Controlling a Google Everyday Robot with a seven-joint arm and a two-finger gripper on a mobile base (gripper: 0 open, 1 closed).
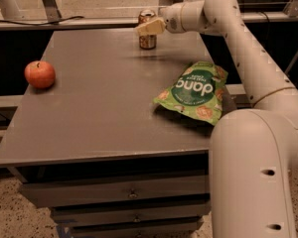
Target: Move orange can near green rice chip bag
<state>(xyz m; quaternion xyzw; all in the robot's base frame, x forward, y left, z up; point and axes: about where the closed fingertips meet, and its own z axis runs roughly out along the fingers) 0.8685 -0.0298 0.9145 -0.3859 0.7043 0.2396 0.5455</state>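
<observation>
The orange can (148, 41) stands upright near the table's far edge, right of centre. The green rice chip bag (193, 91) lies flat at the table's right edge, closer to the front than the can and well apart from it. My gripper (146, 28) reaches in from the right at the can's upper half and overlaps it in the view, hiding the can's middle. The white arm (238, 38) runs back over the right side of the table, above the bag.
A red apple (39, 74) sits at the left side of the grey table (99, 108). Drawers are below the table front. A rail and cables run behind the far edge. The arm's large base (258, 177) stands at the front right.
</observation>
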